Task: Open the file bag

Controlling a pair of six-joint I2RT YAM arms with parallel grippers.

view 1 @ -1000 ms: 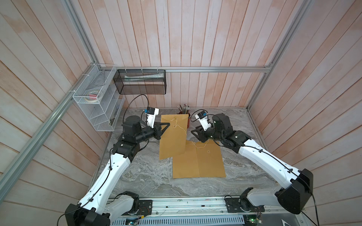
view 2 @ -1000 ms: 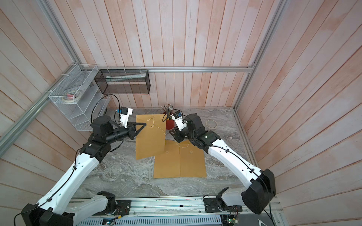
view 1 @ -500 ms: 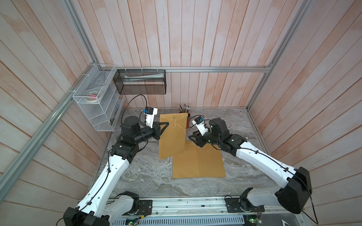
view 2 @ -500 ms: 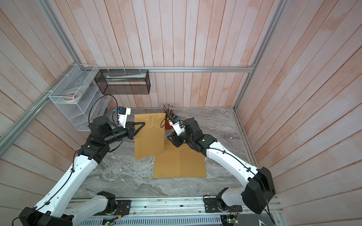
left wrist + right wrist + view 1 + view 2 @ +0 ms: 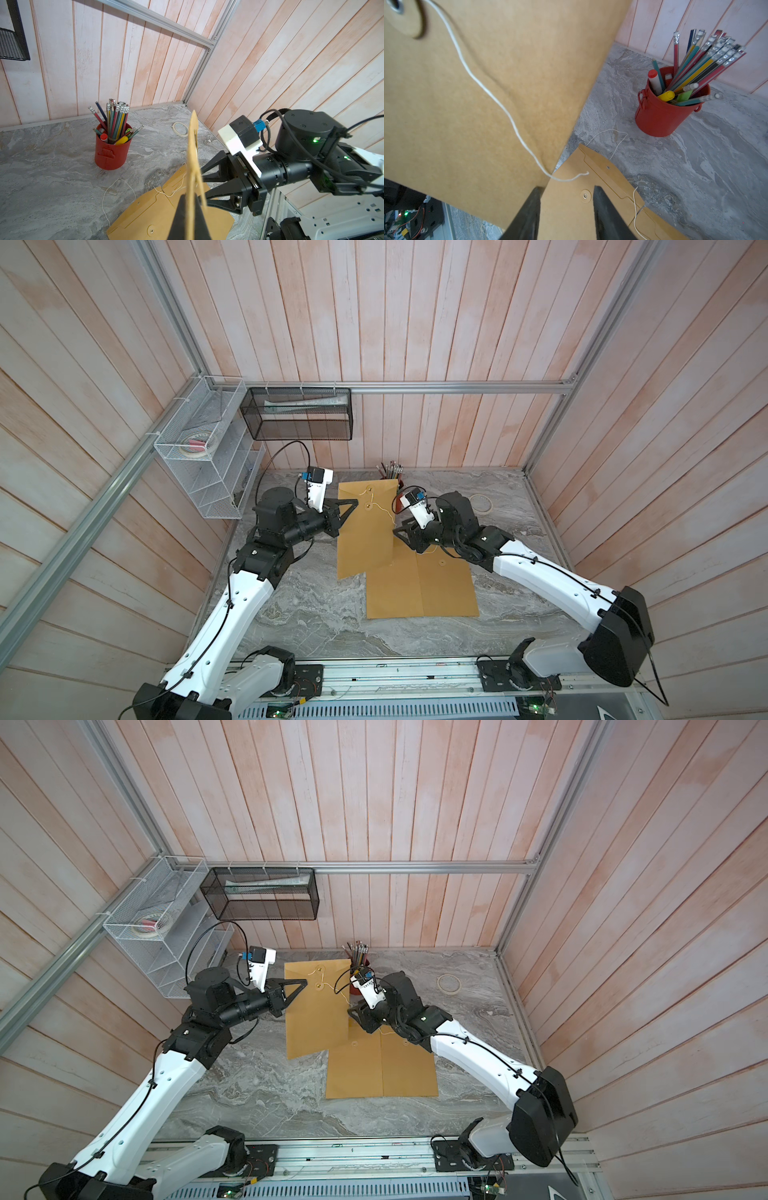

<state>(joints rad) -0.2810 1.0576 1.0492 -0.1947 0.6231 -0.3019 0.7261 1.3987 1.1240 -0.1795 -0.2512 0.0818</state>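
On the left wall a white wire rack (image 5: 199, 472) holds a tape roll (image 5: 195, 443) in its top compartment, with a small pink thing lying on the roll. Beside it on the back wall hangs a black mesh basket (image 5: 299, 414); the pale, flat contents are too dim to name. Further right, near the back edge of the table (image 5: 316, 622), a red cup (image 5: 111, 149) stands upright, packed with pencils (image 5: 116, 118) and a few markers. A loose tape ring (image 5: 482, 504) lies flat well to its right. The left arm reaches in from the left with its forearm roughly level, and the left hand (image 5: 189, 197) is clamped on the edge of the file bag (image 5: 365, 539), holding it up off the table with its button end toward the back wall. A string (image 5: 488, 89) hangs slack from a button on its face. The spare bags (image 5: 419, 589) lie flat, partly under the raised one's lower corner. The right arm comes in low from the right. The right hand (image 5: 566, 191) points at the raised bag's near edge with its fingers apart and nothing between them, just short of the string's free end.
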